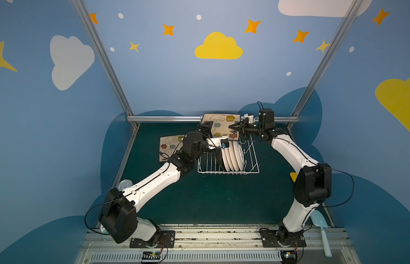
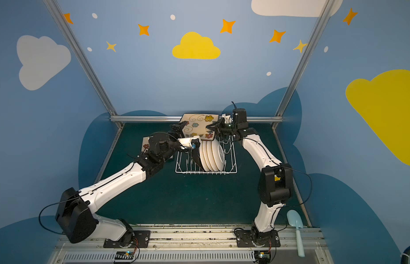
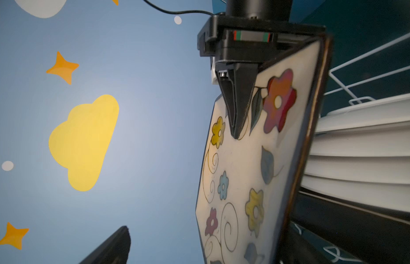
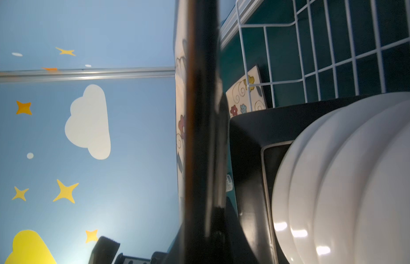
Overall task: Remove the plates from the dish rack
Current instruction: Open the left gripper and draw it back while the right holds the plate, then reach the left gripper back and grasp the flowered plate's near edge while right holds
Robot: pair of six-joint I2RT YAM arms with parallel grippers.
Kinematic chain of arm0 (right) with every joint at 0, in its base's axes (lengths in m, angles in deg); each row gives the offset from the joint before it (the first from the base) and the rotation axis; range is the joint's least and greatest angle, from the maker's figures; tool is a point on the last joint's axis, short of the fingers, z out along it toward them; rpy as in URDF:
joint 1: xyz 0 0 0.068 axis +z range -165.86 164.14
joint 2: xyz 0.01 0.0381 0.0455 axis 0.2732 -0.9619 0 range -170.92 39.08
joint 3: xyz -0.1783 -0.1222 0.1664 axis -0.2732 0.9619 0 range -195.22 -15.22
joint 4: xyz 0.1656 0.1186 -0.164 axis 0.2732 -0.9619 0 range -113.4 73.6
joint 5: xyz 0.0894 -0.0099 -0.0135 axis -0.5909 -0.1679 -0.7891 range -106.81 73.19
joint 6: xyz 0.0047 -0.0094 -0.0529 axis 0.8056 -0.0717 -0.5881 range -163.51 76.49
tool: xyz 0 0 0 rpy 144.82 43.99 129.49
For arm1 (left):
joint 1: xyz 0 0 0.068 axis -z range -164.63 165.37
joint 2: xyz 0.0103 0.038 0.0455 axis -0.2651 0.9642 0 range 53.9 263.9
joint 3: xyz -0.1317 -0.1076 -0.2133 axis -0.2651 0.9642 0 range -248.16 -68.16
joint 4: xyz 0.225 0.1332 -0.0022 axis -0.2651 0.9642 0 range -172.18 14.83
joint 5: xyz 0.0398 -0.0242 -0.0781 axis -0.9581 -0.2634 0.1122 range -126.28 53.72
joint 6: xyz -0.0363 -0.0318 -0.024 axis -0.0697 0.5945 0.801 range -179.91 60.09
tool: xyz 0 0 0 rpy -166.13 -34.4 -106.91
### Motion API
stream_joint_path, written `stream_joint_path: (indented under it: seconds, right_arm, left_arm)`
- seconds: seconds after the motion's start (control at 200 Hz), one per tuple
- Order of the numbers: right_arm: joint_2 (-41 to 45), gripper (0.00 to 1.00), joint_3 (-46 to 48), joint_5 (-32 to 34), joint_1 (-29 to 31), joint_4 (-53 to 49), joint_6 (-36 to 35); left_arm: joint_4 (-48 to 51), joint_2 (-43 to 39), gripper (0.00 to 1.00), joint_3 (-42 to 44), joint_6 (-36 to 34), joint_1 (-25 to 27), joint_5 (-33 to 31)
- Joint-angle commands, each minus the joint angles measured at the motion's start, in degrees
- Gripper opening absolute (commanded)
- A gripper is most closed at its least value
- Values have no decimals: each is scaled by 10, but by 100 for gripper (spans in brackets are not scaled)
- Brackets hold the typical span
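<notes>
Plates, status: one square flowered plate (image 1: 222,126) is up in the air over the far end of the dish rack (image 1: 211,171), clear of the tines, with its patterned face tilted toward the top cameras.

Right end effector (image 1: 232,128) is pinched shut on the plate's edge on the right arm's side. The left wrist view shows its fingers (image 3: 238,102) nipped together over the rim beside the red flower.

Left end effector (image 1: 206,129) sits at the opposite edge, jaws spread wide, gripping nothing. One finger (image 3: 112,246) stands well apart from the plate. So the right side alone carries the load.

Inside the rack: round plates (image 1: 232,157), four by my count, stand on edge, packed close. A black-backed square plate (image 1: 219,157) leans against them on the left arm's side. Upright stowage explains the edge grip, since only the rims are reachable from above.

Beside the rack, on the left arm's side: a second flowered plate (image 1: 169,146) lies flat, face up, on the counter (image 1: 222,201). Likely the drop zone.

Judgement: unloading is at an early stage. Risk: a one-edge pinch on a tilted plate may swing or slip.
</notes>
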Motion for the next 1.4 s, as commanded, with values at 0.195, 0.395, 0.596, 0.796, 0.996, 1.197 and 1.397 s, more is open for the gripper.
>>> stream_joint_path:
  seconds: [0.195,0.395,0.596,0.796,0.996,1.197,1.397]
  right_arm:
    - [27,0,-29,-12,-18,160,10]
    - [29,0,-27,-20,-27,167,-11]
    - [32,0,-25,-30,-28,156,-42]
    - [35,0,-14,-41,-29,162,-57]
    - [37,0,-10,-55,-31,166,-72]
    - [41,0,-6,-66,-31,177,-80]
    - [39,0,-3,-78,-30,182,-78]
  left_arm:
    - [151,-82,100,-8,215,-40,67]
    - [205,-113,100,-37,405,-120,154]
    - [228,-97,100,-96,612,-220,259]
    - [221,-42,100,-142,801,-281,379]
    - [162,22,100,-155,963,-301,477]
    - [30,100,100,-153,1124,-302,557]
    - [49,182,99,-211,1181,-291,585]
